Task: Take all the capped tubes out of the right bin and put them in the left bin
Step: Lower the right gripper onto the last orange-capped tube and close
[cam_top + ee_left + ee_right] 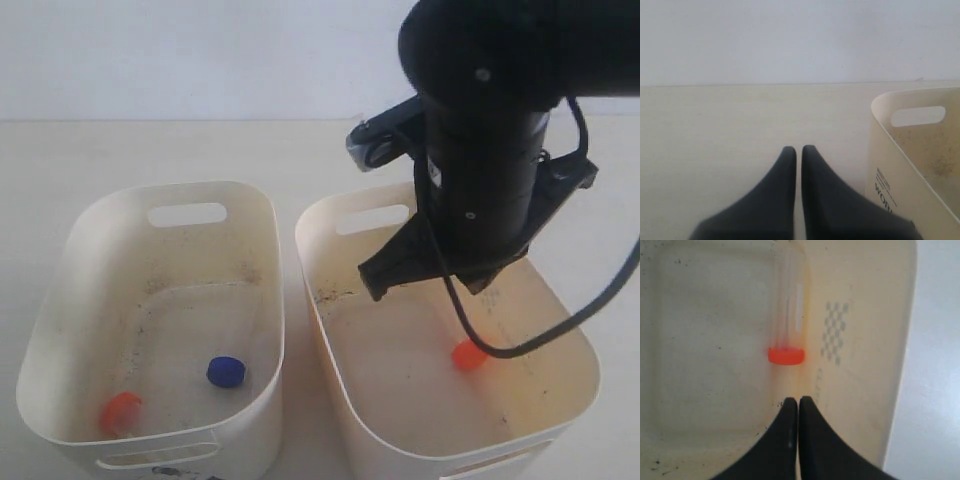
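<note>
lower left of exterior frame: left bin (pixel 60 270) holds orange-capped tube (pixel 120 411) and blue-capped tube (pixel 226 372) on speckled floor. left gripper (pixel 798 149), fingers pressed together, empty, over table (pixel 715 130) beside that bin. lower right: right bin (pixel 325 320) holds another orange-capped tube (pixel 468 354), lying near dotted wall. right gripper (pixel 798 401) above it, fingers closed on nothing.

The right arm (pixel 480 180) comes in from the upper right and turns its thick black wrist straight down. A silver camera (pixel 372 145) sits on the wrist's far side, and a black cable (pixel 600 300) loops off it. The right gripper (pixel 798 400) points down, its two dark tapered fingers (pixel 782 440) pressed together and holding nothing. The left gripper (pixel 798 148) lies low and level over the counter, its fingers closed to a thin slit and empty.
</note>
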{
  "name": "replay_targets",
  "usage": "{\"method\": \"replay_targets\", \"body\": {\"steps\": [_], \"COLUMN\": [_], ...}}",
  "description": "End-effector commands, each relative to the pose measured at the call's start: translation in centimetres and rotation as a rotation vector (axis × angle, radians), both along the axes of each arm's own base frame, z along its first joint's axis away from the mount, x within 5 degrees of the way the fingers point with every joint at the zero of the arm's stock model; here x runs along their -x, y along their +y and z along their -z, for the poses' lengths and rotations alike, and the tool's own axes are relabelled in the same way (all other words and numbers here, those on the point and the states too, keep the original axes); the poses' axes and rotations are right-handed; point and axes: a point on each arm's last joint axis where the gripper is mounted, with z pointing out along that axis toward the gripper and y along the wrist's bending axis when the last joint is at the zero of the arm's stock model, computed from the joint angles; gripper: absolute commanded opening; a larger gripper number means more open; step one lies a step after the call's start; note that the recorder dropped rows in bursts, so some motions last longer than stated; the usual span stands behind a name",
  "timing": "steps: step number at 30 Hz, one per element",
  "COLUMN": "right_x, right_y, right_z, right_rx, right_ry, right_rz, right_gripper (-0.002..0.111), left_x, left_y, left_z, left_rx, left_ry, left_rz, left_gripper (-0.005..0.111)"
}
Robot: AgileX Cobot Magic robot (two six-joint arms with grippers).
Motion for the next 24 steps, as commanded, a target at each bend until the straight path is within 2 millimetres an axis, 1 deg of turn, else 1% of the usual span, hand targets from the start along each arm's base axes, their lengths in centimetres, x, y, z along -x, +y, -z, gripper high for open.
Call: {"method": "replay_targets", "body": {"steps": [1, 10, 14, 19, 24], "right_x": [-0.8, -1.8, -1.6, -0.5, -0.5], "right_y": [0.4, 0.7, 1.2, 2.7, 3.0], "right_z": [1.7, 4.4, 4.8, 4.9, 5.5], "right_rx": [0.075, 0.159, 0.163, 0.165, 0.174], "right_ry": [0.032, 0.069, 0.068, 0.062, 0.073], "right_rz": [-0.038, -0.042, -0.031, -0.08, -0.067], "right_gripper": [0.0, 0.0, 0.0, 0.0, 0.0], "left_x": [0.0, 0.0, 0.0, 0.0, 0.0], "left_y": [0.0, 0.0, 0.0, 0.0, 0.0], "left_z": [-0.1, -0.1, -0.1, -0.1, -0.1], "left_rx": [0.008, 0.008, 0.008, 0.008, 0.008], "left_ry": [-0.01, -0.01, -0.01, -0.01, -0.01], "left_rz": [-0.003, -0.003, -0.003, -0.003, -0.003], "left_gripper": [0.004, 0.004, 0.004, 0.004, 0.004]}}
